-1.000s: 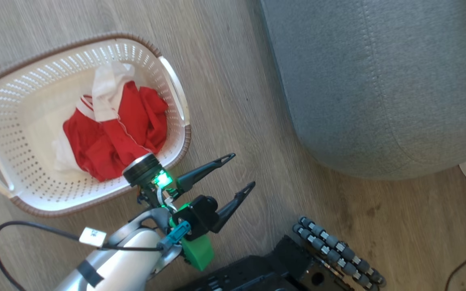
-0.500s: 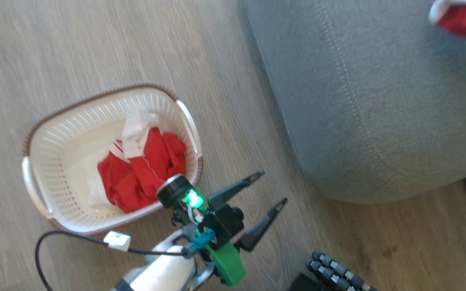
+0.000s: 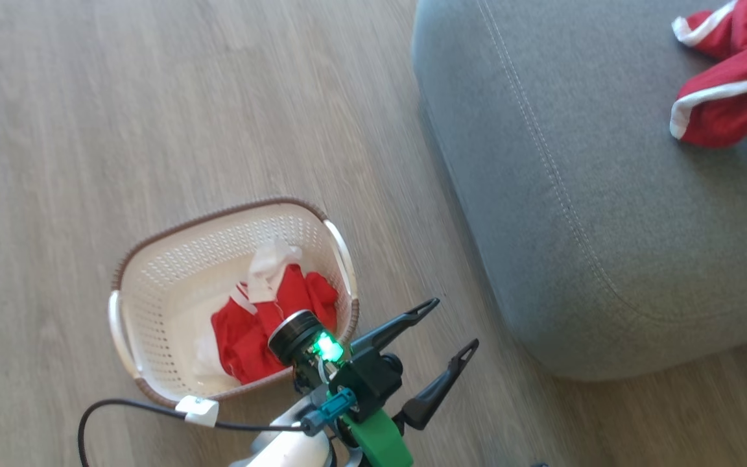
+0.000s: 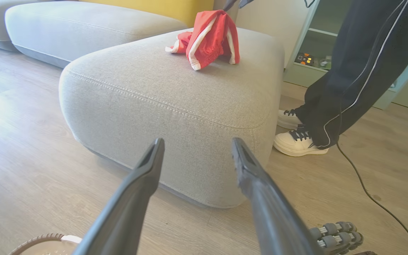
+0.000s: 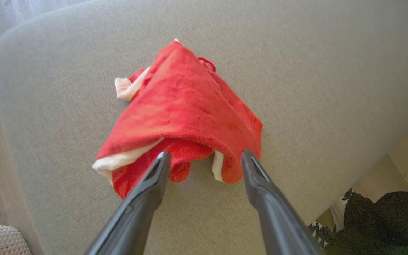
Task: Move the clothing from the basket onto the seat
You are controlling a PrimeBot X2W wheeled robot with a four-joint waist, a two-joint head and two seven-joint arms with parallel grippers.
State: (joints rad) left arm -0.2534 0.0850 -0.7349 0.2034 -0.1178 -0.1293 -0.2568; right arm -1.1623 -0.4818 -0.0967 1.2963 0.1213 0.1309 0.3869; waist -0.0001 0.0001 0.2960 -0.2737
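1. Basket stands on the wood floor, near the seat but not touching it.
2. Basket contents: a crumpled heap of red-and-white clothes on its bottom, bunched toward the side nearer the seat.
3. On top of the seat, well apart from the basket, lies one red garment with white trim, in a loose pile.
4. Right gripper: fingers spread wide and clamping nothing. The tips sit at the garment's near edge, one on each side of a hanging fold. Cannot tell whether they touch the cloth.
5. Left gripper: fingers wide apart and holding nothing. It is over the floor between basket and seat, pointing at the seat's side.
6. A person's dark trouser leg and white shoes stand just beside the seat. A thin cable runs along the floor by them.
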